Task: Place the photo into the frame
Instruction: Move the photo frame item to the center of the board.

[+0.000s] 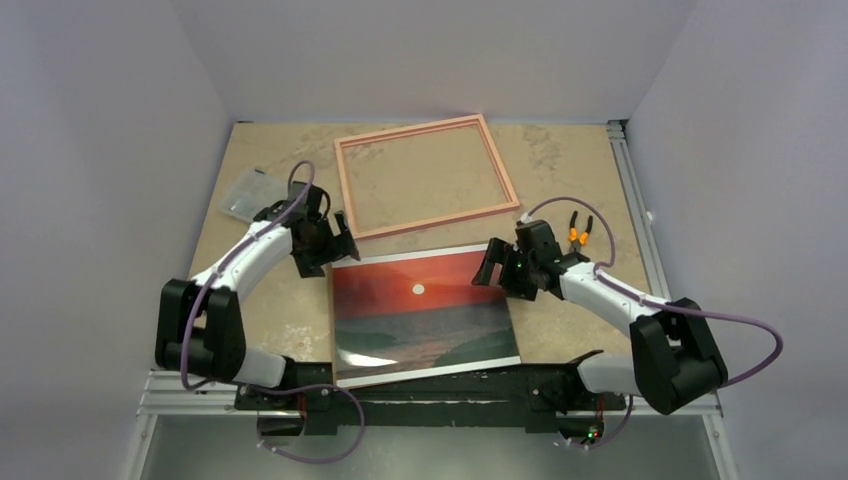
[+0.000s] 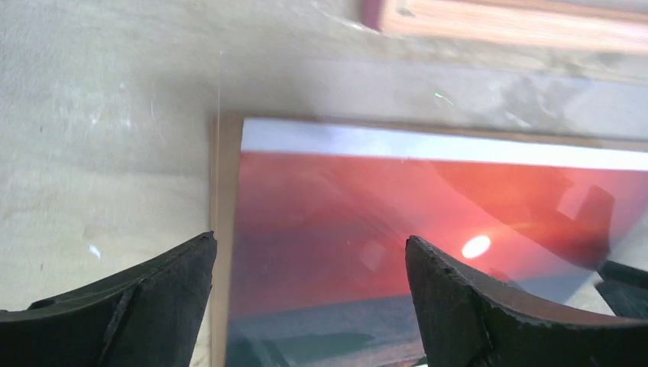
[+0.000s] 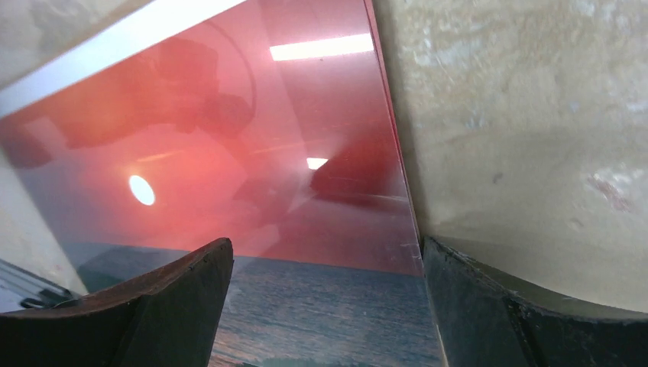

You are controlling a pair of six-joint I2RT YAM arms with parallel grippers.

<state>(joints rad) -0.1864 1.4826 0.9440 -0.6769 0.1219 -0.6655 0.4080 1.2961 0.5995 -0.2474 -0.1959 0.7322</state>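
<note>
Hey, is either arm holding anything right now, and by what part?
Nothing is held. The left gripper and right gripper both stand open over the far corners of the photo.

Wide-spread pincer over photo edge

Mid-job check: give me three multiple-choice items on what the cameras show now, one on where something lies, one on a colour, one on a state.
1. Where does the frame lie relative to the photo?
A. Beyond it, farther from the arm bases
B. Between it and the arm bases
C. On top of it

2. What colour is the photo's sky?
A. Blue
B. Red-orange
C. Green

3. How do the left pincer and the right pincer stand?
A. Both open
B. Both shut
C. Left shut on the photo, right open

Answers:
1 A: the top view shows the frame past the photo's far edge.
2 B: every view shows a red-orange sky.
3 A: each wrist view shows jaws wide apart, gripping nothing.
</note>
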